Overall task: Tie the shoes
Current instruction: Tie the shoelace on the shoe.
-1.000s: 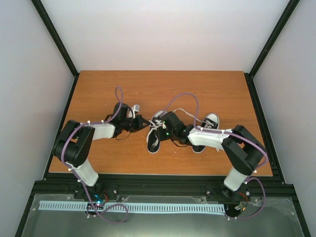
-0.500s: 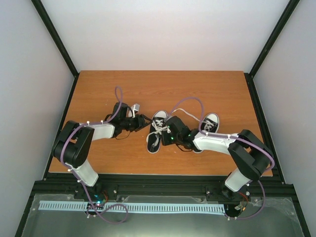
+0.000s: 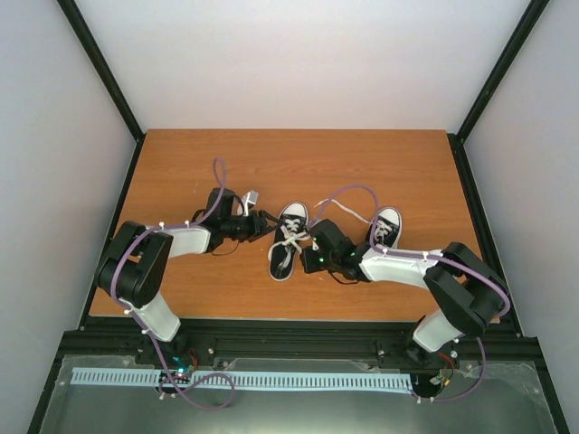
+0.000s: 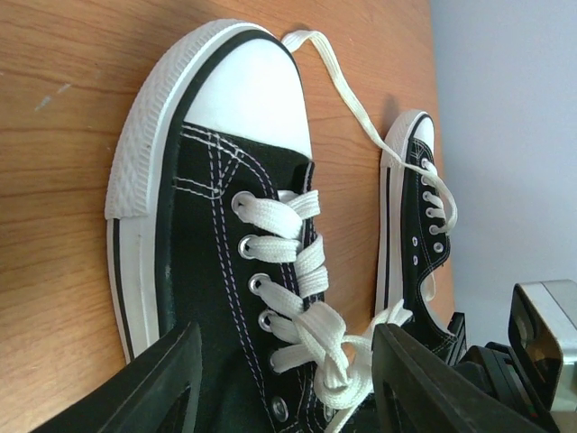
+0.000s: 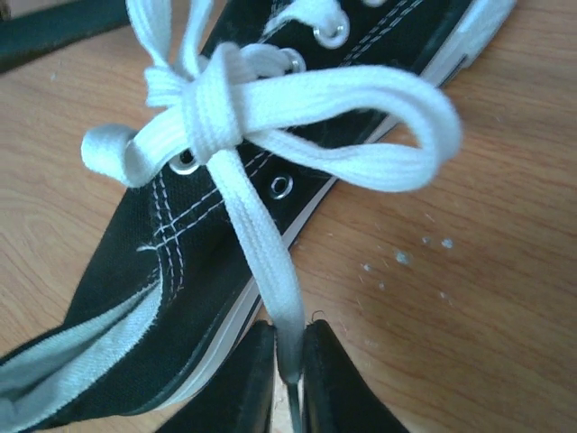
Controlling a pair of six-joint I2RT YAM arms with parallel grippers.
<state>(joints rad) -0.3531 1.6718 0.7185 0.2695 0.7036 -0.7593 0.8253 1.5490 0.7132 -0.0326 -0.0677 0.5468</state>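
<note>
At the centre of the table (image 3: 226,163) in the top view: shoes counted, 2. The knotted shoe (image 3: 286,244) lies middle of frame, toe to the upper edge, heel to the lower. The second shoe (image 3: 385,226) lies well to its right, roughly parallel to it.

Arms counted, 2. Both work at the knotted shoe; neither is at the second.

Right gripper (image 5: 288,361): jaws pinched nearly together on one flat lace strand (image 5: 257,244) at bottom centre of the right wrist view.
- The strand runs straight from the knot (image 5: 212,104), upper left of centre, down to the jaws, and looks taut.
- Loops at the knot, 2: a large loop (image 5: 379,126) to the right, a small loop (image 5: 113,149) to the left.

Left gripper (image 4: 287,347): jaws spread wide and holding nothing. The fingers stand either side of the lacing at the bottom of the left wrist view. In the top view it sits just left of the shoe.

Key relation: the knot lies straight ahead of the right jaws, along the strand's long axis. My reading is that any tightening pull goes back along that line, away from the shoe.

I cannot tell whether the held strand is a free tail or a loop leg. If it is a tail, a hard pull could shrink a loop.

The second shoe's lace appears loose, one end trailing past the knotted shoe's toe cap.
</note>
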